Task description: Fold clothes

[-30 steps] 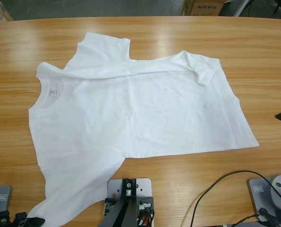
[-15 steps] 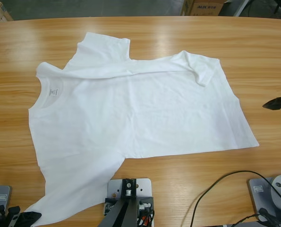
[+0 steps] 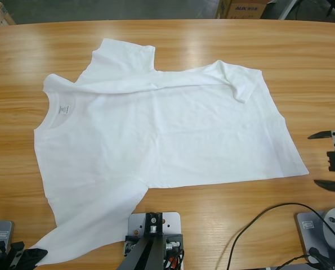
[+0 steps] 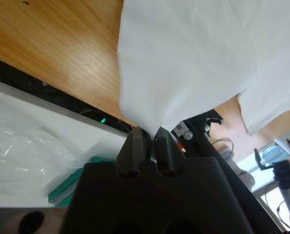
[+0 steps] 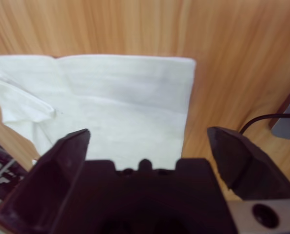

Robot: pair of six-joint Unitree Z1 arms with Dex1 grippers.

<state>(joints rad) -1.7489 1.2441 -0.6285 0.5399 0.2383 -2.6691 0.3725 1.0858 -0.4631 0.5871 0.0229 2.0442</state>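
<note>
Two black-jawed grippers are in play, and only one has cloth. The left gripper [image 4: 148,146] is clamped tight on the tip of a sleeve of the plain white short-sleeved cotton T-shirt [image 3: 161,135], down at the near left corner of the long wooden table [image 3: 302,62]. The shirt lies spread across the middle of the table, collar to the left with its small printed neck label [image 3: 65,108] showing, hem to the right, the far side already turned in with a sleeve poking out beyond it. The right gripper [image 3: 328,159] hangs just off the hem corner with its jaws wide apart, holding nothing.

The pinch on that sleeve looks thin to me, only the very edge between the jaws, so a quick lift could let the soft fabric slide free. If it holds, pulling from one corner alone would likely drag the whole shirt askew and rumple the fold at the far side. On the right, jaws closing too high would miss the flat hem; too low, they would scrape wood. The black cable [image 3: 268,216] lies near that arm and might snag.
</note>
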